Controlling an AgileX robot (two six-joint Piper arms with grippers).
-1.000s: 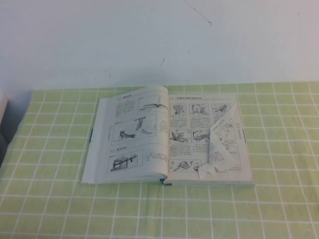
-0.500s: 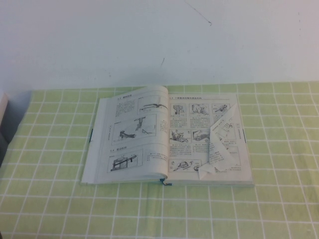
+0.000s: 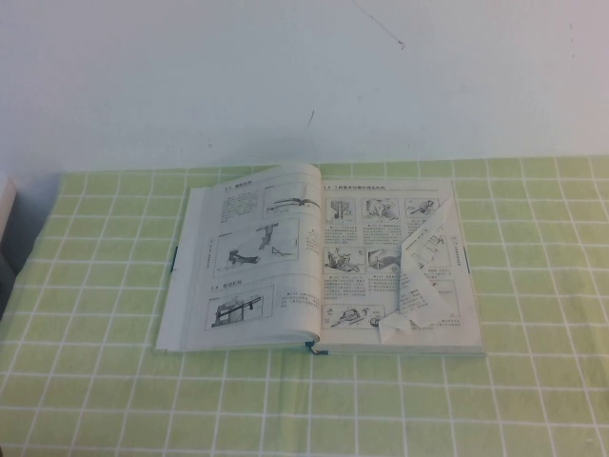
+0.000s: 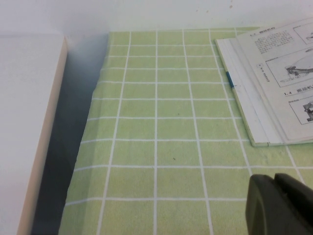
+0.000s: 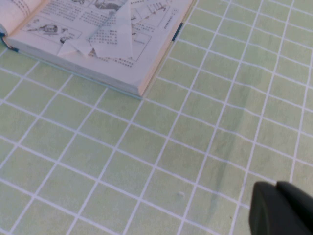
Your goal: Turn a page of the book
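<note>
The book lies open on the green checked cloth of the bench, near the white wall. Its right-hand page is crumpled and folded inward. Drawings and small print fill both pages; only "1.4" reads clearly. The left gripper hovers over cloth beside the book; its fingers' state cannot be told. The right gripper, fingers pressed together, hovers off the book's right corner.

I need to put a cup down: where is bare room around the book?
Bare cloth in front of the book, and strips at its left and right. Behind it the wall is close. The left gripper and right gripper, shut, hover over the near corners.
</note>
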